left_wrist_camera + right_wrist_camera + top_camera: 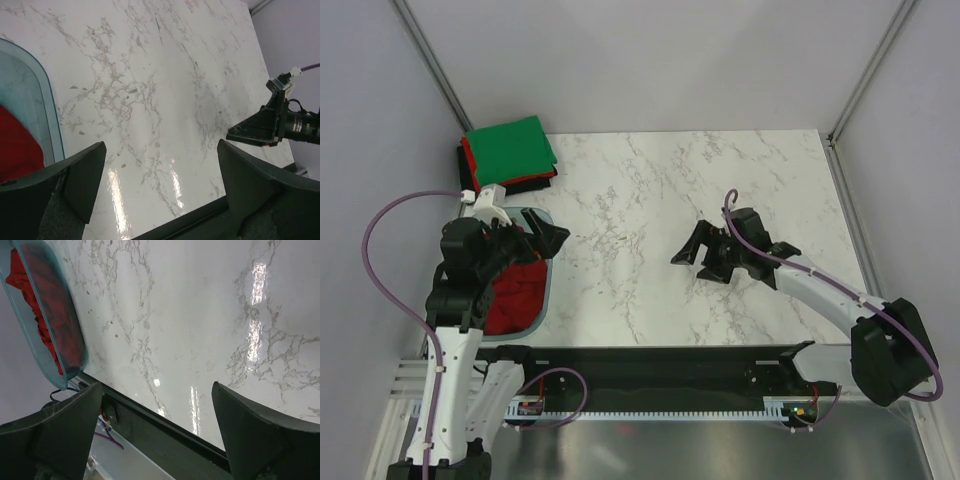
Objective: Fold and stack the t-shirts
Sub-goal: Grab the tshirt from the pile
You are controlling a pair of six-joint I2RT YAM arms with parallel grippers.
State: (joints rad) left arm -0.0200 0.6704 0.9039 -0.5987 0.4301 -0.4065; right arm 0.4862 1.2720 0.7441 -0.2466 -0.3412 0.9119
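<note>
Only the overhead view shows the green t-shirt (510, 148).

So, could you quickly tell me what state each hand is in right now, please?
Left hand: open, holding nothing.
Right hand: open, holding nothing.

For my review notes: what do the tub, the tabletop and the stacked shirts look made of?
Tub: translucent teal plastic, probably; the red shirt shows through its wall.
Tabletop: glossy marble-patterned surface, laminate or stone unclear; lights reflect off it.
Stacked shirts: soft matte cloth, folded flat, no shine.
</note>
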